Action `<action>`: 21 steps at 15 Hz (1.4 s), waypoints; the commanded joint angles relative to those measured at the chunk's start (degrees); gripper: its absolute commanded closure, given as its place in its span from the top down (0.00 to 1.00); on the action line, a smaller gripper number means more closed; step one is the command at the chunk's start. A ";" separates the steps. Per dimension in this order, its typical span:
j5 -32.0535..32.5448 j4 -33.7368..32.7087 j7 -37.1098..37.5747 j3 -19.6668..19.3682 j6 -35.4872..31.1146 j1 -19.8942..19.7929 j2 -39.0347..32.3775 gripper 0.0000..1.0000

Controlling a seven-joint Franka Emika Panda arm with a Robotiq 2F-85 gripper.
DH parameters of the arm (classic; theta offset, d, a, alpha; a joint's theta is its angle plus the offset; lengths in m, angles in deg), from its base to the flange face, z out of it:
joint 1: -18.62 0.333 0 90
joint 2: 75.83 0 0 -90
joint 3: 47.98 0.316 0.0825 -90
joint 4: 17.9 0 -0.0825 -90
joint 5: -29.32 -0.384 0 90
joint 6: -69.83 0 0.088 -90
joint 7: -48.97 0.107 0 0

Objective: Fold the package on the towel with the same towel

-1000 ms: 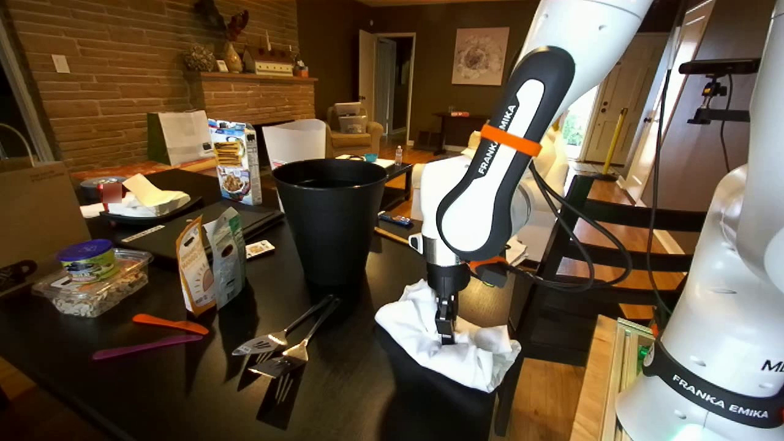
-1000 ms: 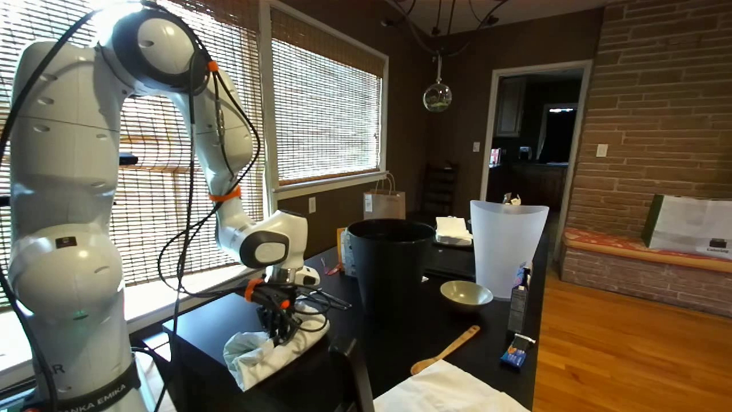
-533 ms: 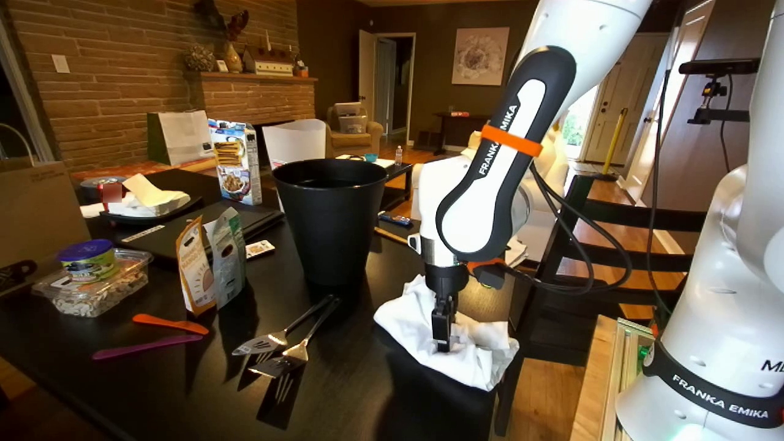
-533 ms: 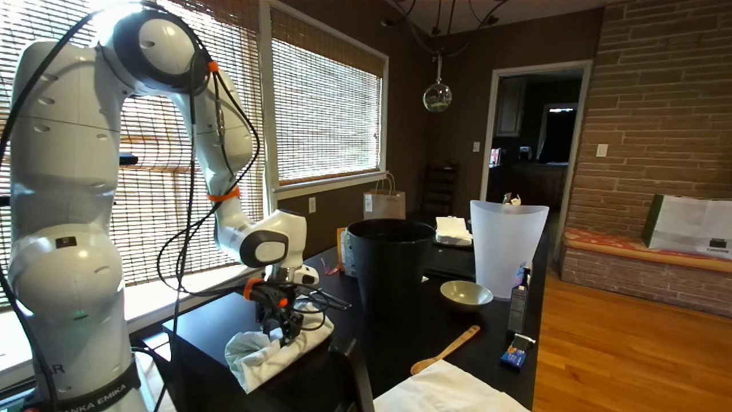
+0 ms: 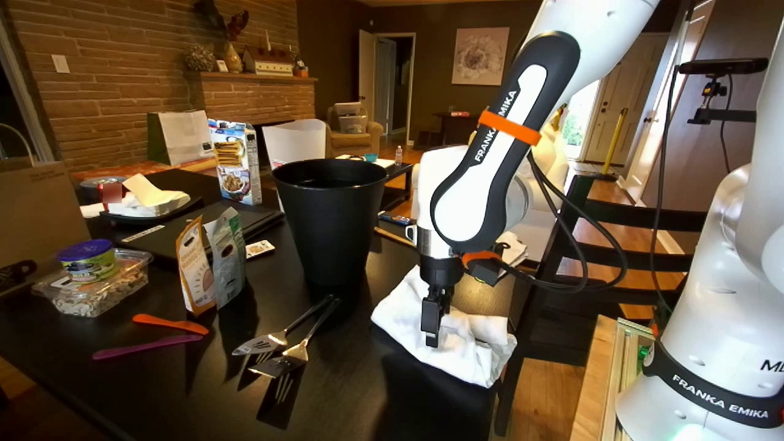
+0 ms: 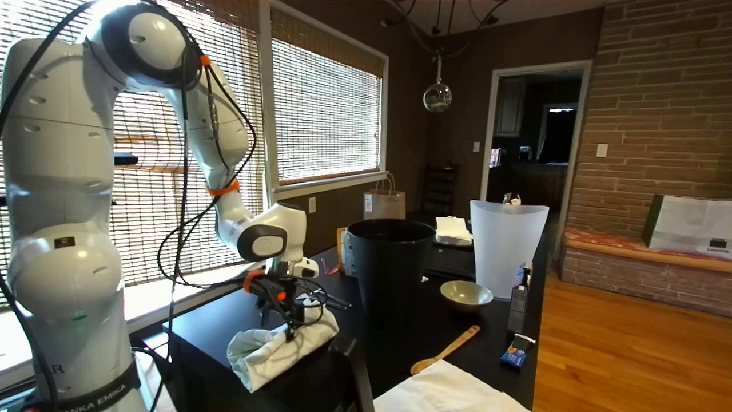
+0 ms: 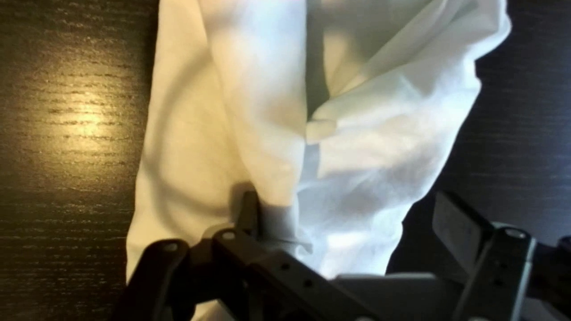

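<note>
The white towel (image 5: 401,315) lies rumpled and folded over itself near the table's corner, seen in both exterior views. From above, in the wrist view, the towel (image 7: 263,89) shows a long upright fold and loose layers to its right. I cannot make out the package; it is hidden. My gripper (image 7: 352,218) stands wide open over the near part of the towel and holds nothing. Its left finger (image 7: 249,214) is beside the fold, touching or just above the cloth; its right finger (image 7: 457,229) is out past the towel's edge, over dark tabletop.
A tall black bin (image 5: 331,226) stands beyond the towel. Metal utensils (image 5: 294,346), two snack bags (image 5: 211,263) and plastic knives (image 5: 150,346) lie or stand farther along. A bowl (image 6: 466,293), wooden spoon (image 6: 449,352) and white cloth (image 6: 449,392) are also there. A chair back (image 6: 354,372) rises close by.
My jaws have spread apart and let go of the towel's cloth. The gripper has shifted slightly across the towel, toward the utensils' side, and risen a little. The towel has settled and shifted slightly.
</note>
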 commanded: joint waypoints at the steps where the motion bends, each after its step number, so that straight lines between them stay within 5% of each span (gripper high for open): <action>1: -0.40 0.52 0.17 0.23 0.29 -0.35 2.13 1.00; 15: 12.52 0.55 12.71 -3.39 12.40 -0.11 10.11 1.00; 21: 13.28 0.65 14.72 -3.36 16.43 -0.30 14.90 1.00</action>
